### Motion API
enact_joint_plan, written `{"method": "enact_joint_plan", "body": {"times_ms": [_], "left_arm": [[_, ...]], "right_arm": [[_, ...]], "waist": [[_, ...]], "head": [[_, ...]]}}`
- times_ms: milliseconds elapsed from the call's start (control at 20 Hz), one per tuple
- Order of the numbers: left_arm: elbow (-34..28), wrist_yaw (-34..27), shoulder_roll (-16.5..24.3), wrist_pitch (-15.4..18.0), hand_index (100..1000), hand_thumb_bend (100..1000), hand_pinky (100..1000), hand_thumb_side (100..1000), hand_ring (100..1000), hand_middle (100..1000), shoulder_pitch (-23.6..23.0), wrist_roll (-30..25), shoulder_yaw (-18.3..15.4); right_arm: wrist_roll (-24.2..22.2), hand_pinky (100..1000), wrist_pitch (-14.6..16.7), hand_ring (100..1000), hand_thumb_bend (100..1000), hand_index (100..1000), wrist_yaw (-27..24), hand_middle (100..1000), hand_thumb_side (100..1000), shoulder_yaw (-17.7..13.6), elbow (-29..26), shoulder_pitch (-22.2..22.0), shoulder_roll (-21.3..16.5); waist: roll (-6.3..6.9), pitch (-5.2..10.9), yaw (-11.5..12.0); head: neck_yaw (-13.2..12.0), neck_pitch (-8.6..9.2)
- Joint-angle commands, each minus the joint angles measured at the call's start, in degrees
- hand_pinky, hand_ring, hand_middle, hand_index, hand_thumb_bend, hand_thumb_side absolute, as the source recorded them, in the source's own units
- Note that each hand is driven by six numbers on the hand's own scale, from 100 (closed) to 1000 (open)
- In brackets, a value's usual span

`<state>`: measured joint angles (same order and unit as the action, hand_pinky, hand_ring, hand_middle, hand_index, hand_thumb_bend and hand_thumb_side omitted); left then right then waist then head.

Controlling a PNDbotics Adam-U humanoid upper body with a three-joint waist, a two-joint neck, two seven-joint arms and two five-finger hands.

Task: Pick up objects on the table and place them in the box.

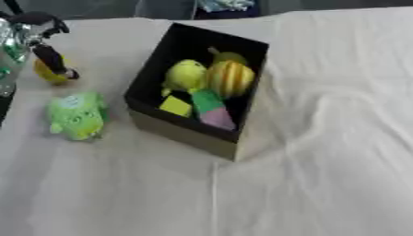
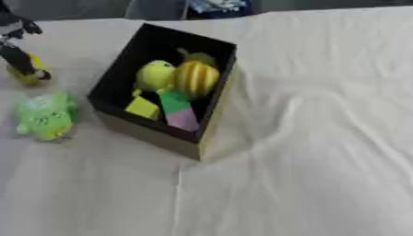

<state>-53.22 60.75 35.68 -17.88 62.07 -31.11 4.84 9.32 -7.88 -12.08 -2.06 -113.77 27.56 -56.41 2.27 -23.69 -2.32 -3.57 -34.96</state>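
A black-lined box (image 1: 145, 78) stands at centre left on the white cloth. Inside lie a yellow-green round toy (image 1: 185, 75), a striped yellow gourd (image 1: 231, 77), a small yellow block (image 1: 176, 106) and a green and pink piece (image 1: 211, 109). A green frog-like toy (image 1: 77, 115) rests on the cloth left of the box. Further back at the left sits a small yellow object (image 1: 50, 73). My left hand (image 1: 50, 57) reaches down from the upper left, its dark fingers against that yellow object; whether they close round it is hidden. The right hand is absent from both views.
The white cloth (image 1: 322, 138) is creased to the right of and in front of the box. Dark shapes and a pale blue thing (image 1: 226, 4) lie beyond the far table edge.
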Motion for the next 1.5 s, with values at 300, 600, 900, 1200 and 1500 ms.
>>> {"method": "enact_joint_plan", "body": {"times_ms": [300, 600, 900, 1200, 1500], "left_arm": [[2.09, 0.91, 1.66, -3.19, 884, 592, 854, 100, 854, 828, 1.48, 0.61, -2.11], [2.73, 1.22, 1.72, -4.3, 853, 521, 838, 100, 832, 793, 1.38, 0.3, -2.38], [3.05, 1.51, 1.69, -5.32, 784, 370, 819, 100, 802, 767, 1.33, -0.27, -2.34], [3.08, 2.23, 1.6, -5.75, 644, 170, 774, 100, 737, 691, 1.25, -0.84, -2.12], [2.59, 2.89, 1.68, -5.58, 519, 100, 710, 100, 609, 512, 1.25, -0.83, -1.8]], "right_arm": [[0.04, 846, -0.35, 801, 100, 765, 0.91, 629, 806, -0.92, -0.82, 0.47, -2.06], [0.0, 847, -0.6, 801, 100, 766, 1.02, 629, 809, -0.87, -0.82, 0.45, -1.97], [0.01, 847, -0.69, 800, 100, 766, 1.12, 630, 808, -0.93, -0.82, 0.31, -1.94], [0.04, 848, -0.81, 799, 100, 766, 1.02, 630, 807, -1.0, -0.82, 0.23, -1.87], [0.11, 848, -0.77, 799, 100, 767, 0.8, 631, 806, -1.12, -0.82, 0.04, -1.87]], "waist": [[0.41, -0.24, -0.09], [0.32, -0.6, 0.15], [0.17, -0.55, 0.3], [0.13, -0.28, 0.35], [0.19, 0.2, 0.29]], "head": [[-1.02, 1.18], [-1.84, 1.09], [-2.3, 1.0], [-2.35, 0.85], [-2.26, 0.63]]}}
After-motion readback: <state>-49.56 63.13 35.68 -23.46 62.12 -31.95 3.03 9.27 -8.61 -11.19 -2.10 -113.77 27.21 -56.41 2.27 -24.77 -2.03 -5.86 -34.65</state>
